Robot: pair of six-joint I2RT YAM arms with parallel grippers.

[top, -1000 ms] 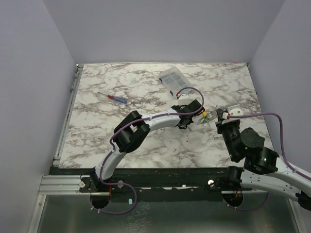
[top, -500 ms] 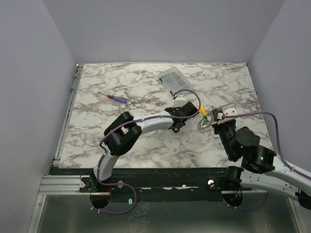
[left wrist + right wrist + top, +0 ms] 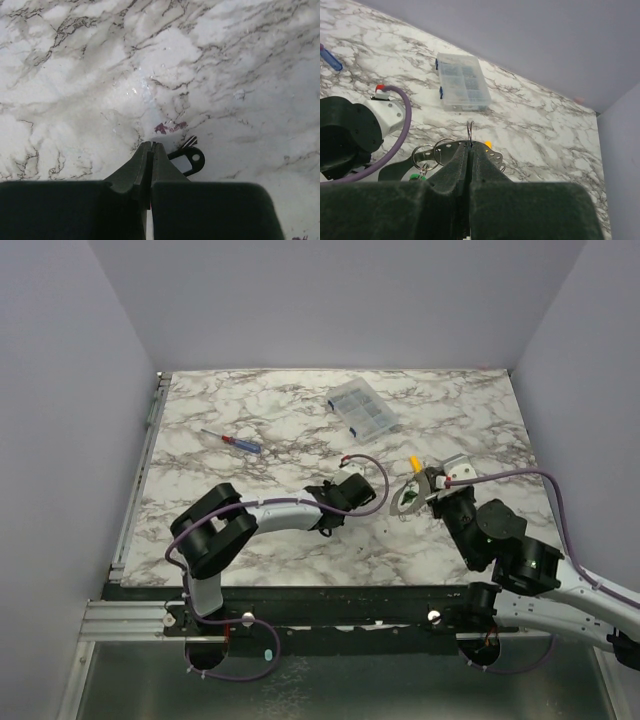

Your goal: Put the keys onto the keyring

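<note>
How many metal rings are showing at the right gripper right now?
3: an upright ring pinched in the right gripper's tips; a second ring just left of it; a third ring further left. Others may be hidden behind the fingers.

Seen from above, the keys (image 3: 407, 500) toward the right edge of the table (image 3: 480, 420) were too small to count, the keyring (image 3: 469, 131) showed only a thin arc above the pinching right gripper (image 3: 470, 145), and the left gripper (image 3: 151, 146) covered part of a black tag (image 3: 189, 159).
</note>
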